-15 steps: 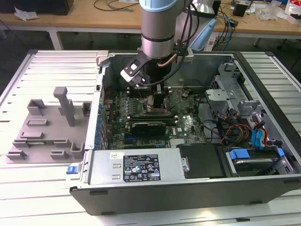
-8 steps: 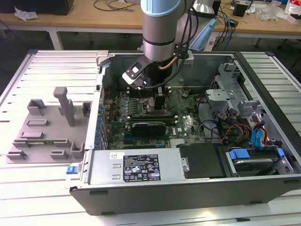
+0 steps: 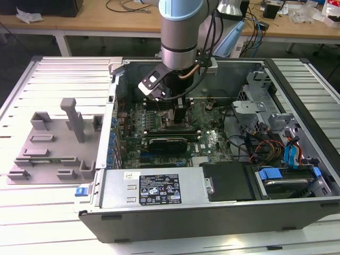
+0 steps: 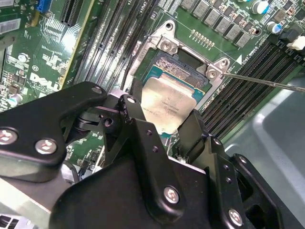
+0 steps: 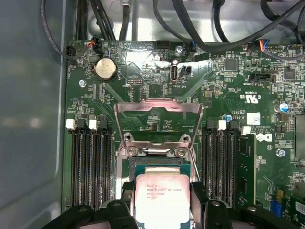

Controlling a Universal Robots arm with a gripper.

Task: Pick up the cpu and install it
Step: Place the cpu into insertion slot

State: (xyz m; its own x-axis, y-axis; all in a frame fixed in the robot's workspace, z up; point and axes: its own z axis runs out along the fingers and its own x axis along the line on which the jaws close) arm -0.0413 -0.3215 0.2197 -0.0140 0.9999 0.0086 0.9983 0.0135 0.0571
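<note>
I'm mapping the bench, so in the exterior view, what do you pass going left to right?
Grey tray → motherboard → drive with blue tab.

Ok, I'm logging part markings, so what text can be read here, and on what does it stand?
No text can be quoted with confidence.
cpu: several lines of fine print on its metal top, too small to read.
black label: blocks of white print and symbols, too small to read.
motherboard: scattered white printed marks, too small to quote reliably.
</note>
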